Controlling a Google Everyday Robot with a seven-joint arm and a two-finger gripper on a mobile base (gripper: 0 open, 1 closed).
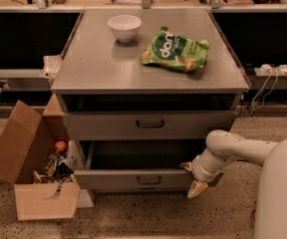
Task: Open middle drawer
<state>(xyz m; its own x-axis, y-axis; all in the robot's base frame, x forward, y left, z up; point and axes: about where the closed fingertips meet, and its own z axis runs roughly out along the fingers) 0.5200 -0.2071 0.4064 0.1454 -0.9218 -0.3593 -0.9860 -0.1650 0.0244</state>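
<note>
Here, end effector [196, 188] beside middle drawer [128, 179]

**A:** anyone seeing what the arm is doing down there?

**B:** yeah, the gripper [193, 180] is sitting low, right against the right end of the middle drawer [113, 179]. That drawer is sticking out further than the top drawer [108, 125], with its dark inside showing.

**A:** and up top?

**B:** a white bowl [124, 26] and a green snack bag [175, 50] are sitting on the cabinet top [93, 59]. An open cardboard box [29, 183] is sitting on the floor, left of the drawers.
</note>
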